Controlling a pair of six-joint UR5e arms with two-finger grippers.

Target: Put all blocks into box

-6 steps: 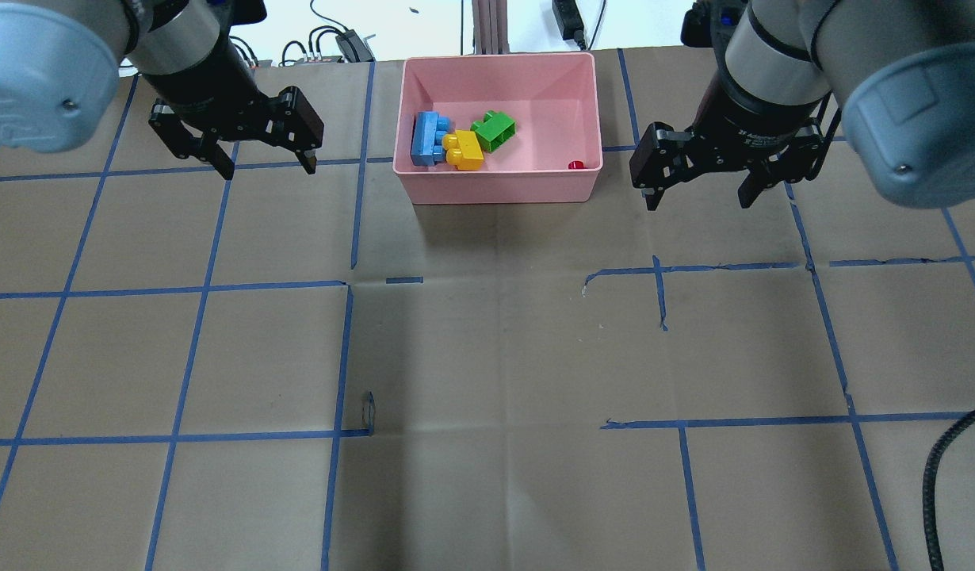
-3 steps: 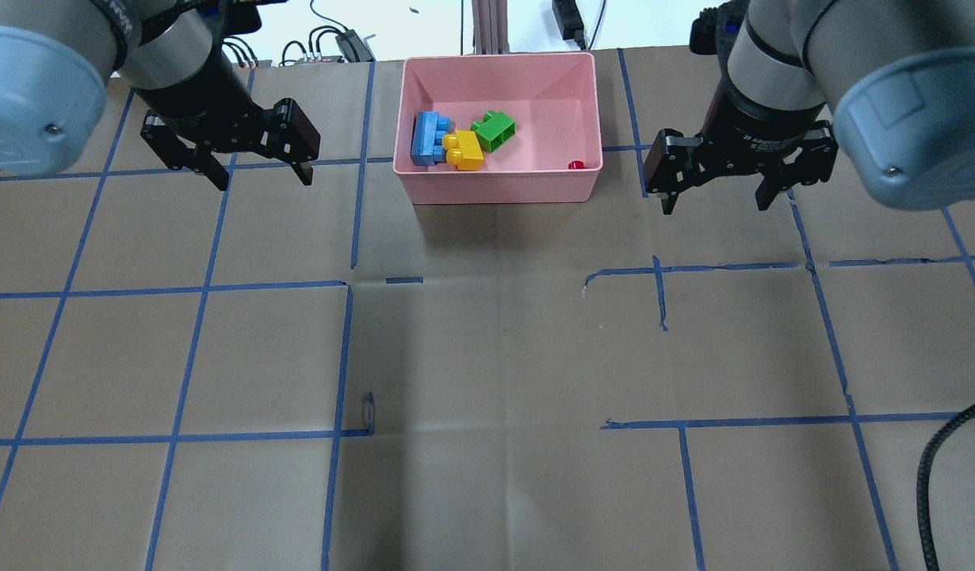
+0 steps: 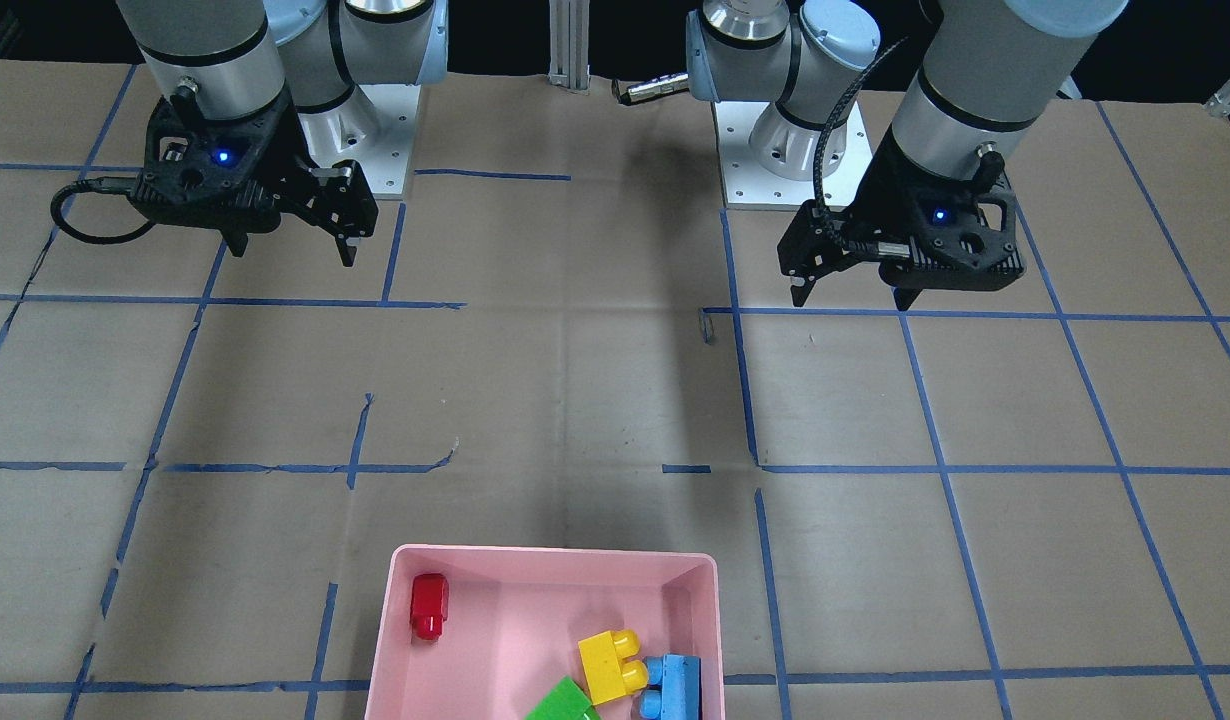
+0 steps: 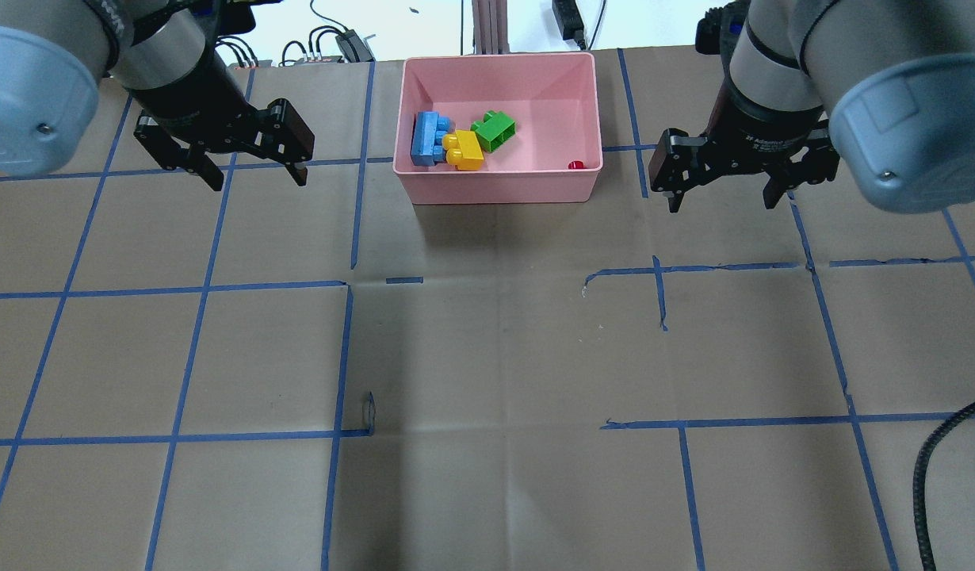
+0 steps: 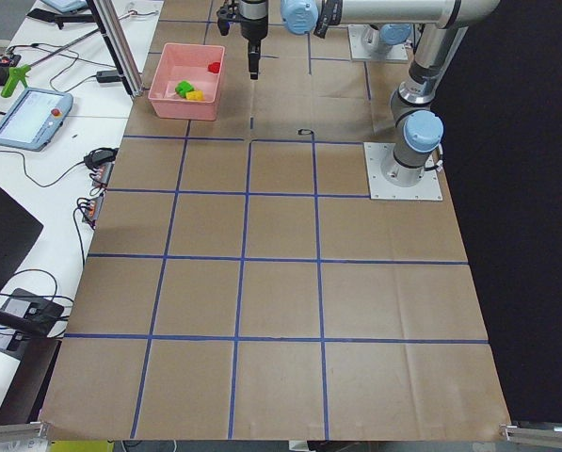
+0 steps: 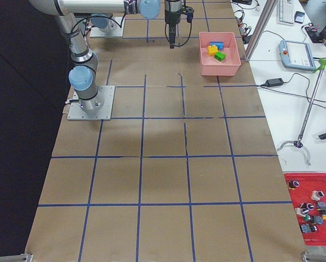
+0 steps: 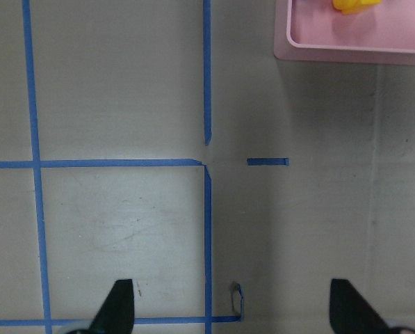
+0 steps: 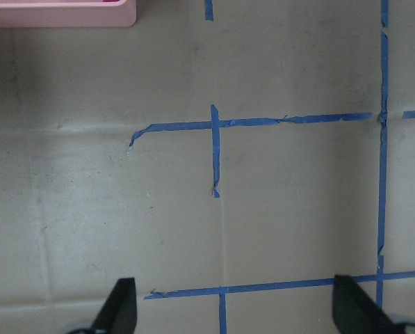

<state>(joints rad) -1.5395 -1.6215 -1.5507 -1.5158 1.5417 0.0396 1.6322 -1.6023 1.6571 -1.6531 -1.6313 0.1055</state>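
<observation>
- The table [image 4: 487, 357], covered in brown paper with a grid of blue tape lines, filled most of the overhead view.
- The pink box [image 4: 503, 189] sat at the table's far edge from the robot, roughly midway between the two arms, flat on the paper.
- The left gripper [image 4: 259, 178] hung above the paper to the box's left, well apart from it. Its fingers were spread wide with nothing between them, and its wrist camera showed only paper and tape between the tips, with a corner of the box at the upper right.
- The right gripper [image 4: 724, 202] hung above the paper to the box's right, well apart from it. Its fingers were likewise spread wide and held nothing.
- The light-blue block [image 4: 428, 139] lay inside the box near its left wall.
- The green block [image 4: 495, 131] lay inside the box toward the middle, just beside the yellow one.
- The yellow block [image 4: 465, 151] lay inside the box between the other two, touching the light-blue one.
- The red block [image 4: 575, 165] lay inside the box alone, in the corner nearest the right gripper, well apart from the cluster.
</observation>
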